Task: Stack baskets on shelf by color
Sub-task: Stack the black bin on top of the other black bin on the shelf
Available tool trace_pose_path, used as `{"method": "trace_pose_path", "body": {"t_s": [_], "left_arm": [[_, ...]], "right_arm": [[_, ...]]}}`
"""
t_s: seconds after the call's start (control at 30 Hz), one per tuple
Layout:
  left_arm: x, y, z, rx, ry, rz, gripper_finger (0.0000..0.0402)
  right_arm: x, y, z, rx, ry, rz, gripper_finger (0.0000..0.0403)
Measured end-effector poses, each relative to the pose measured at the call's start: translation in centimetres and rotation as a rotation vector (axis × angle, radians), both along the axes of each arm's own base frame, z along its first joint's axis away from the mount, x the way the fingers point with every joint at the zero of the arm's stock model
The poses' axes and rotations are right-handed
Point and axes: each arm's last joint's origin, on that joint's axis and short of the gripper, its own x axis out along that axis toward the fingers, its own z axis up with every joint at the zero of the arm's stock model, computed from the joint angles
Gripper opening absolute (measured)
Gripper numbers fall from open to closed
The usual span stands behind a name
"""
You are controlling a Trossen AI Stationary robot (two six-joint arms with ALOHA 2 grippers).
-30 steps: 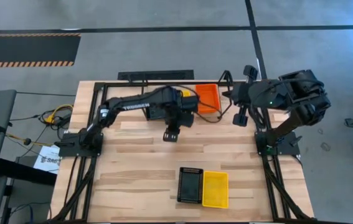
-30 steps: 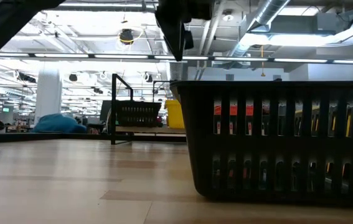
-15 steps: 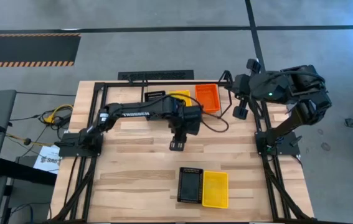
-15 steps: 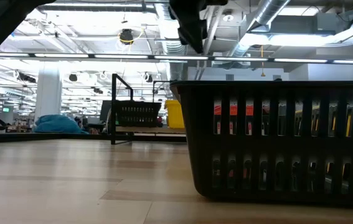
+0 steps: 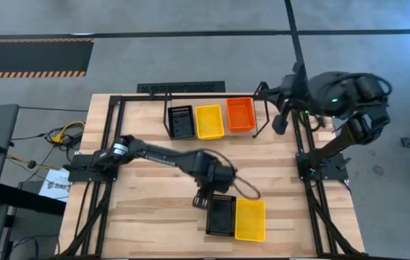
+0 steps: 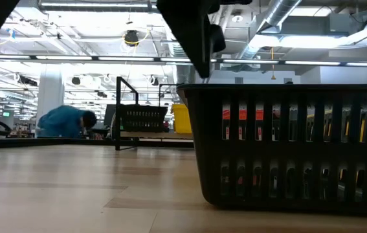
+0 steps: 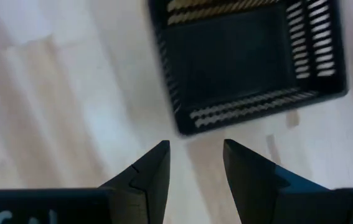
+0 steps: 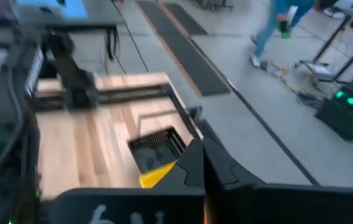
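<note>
Left gripper (image 5: 202, 200) hovers just beside far-left corner of black plastic mesh basket (image 5: 220, 214); fingers (image 7: 152, 174) parted, nothing held. Black basket sits on wooden table (image 5: 147, 217), touching yellow mesh basket (image 5: 250, 219).

Thin black rod shelf (image 5: 262, 94) at far edge holds 3 baskets: black (image 5: 181, 120), yellow (image 5: 209, 120), red-orange (image 5: 241, 114).

Right gripper (image 5: 280, 124) moving near shelf end, fingers shut, empty.

Step, as judged: grasp black basket. Straddle 1 wall with fingers, centre on rim, close firmly, lift level to avoid dragging yellow neighbour.

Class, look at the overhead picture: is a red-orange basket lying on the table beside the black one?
No, the black basket has a yellow basket beside it.
</note>
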Motion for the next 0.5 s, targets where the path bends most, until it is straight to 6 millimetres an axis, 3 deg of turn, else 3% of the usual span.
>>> {"method": "trace_pose_path", "body": {"t_s": [0.17,0.27,0.5], "left_arm": [[0.1,-3.1,-1.5,-0.012,-0.077,-0.062,0.0135],[0.0,-4.3,-1.4,0.0,-0.115,-0.083,0.0135],[0.1,-4.2,-1.3,0.134,-0.157,-0.03,0.0135]], "right_arm": [[-0.3,1.0,0.5,0.052,-0.072,0.04,0.0003],[-0.5,1.7,0.5,0.094,-0.091,0.06,0.0003],[-0.1,3.5,0.2,0.095,-0.072,0.14,0.0004]]}}
